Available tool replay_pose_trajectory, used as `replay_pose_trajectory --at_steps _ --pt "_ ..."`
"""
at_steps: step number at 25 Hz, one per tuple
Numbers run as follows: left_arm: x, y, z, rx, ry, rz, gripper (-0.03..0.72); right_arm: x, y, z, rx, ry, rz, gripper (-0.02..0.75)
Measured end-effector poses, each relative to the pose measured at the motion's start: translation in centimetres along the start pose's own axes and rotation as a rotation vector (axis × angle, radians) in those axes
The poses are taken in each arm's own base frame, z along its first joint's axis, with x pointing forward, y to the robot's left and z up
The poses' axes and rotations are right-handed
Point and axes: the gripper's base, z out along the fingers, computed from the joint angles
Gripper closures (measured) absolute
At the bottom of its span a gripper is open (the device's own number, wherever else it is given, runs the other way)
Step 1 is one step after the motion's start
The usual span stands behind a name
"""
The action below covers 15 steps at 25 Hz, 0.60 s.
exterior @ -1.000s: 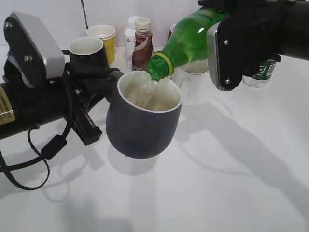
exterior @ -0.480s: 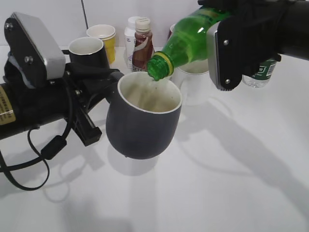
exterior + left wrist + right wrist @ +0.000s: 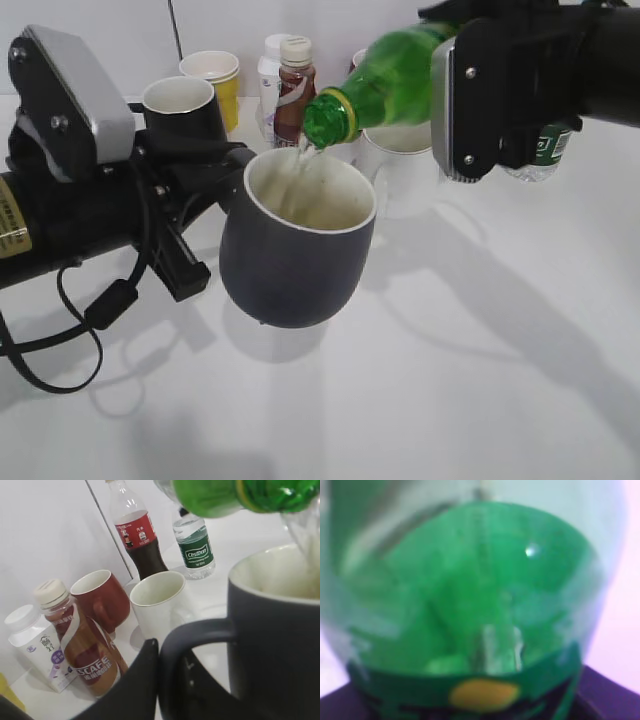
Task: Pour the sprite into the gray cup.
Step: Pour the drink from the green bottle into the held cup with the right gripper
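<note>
You're mid-pour — the bottle (image 3: 385, 88), gripped by your right tool (image 3: 500, 95), streams into the cup (image 3: 297, 245), gripped by your left tool (image 3: 185, 190) — finish, then level it.

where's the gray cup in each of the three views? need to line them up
Exterior: the gray cup is at centre, held off the table by the left gripper at its handle.
Left wrist: it fills the right edge, handle loop at bottom centre.
Right wrist: not in it; the sprite fills the frame.
Shared landmark: the sprite's mouth above the cup rim.
</note>
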Motion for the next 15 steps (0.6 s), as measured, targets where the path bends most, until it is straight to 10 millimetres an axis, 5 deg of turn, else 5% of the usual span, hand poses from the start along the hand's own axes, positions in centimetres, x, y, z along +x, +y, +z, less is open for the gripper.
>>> replay_pose_trajectory --at_steps 8,15 --pt "0.0 0.7 0.0 -0.081 -0.003 -0.081 0.631 -0.1 0.6 0.0 -0.068 0.023 0.435 0.324" --pt "0.3 2.3 -0.2 -0.261 0.017 -0.074 0.631 -0.3 0.5 -0.1 -0.024 0.009 1.183 0.324"
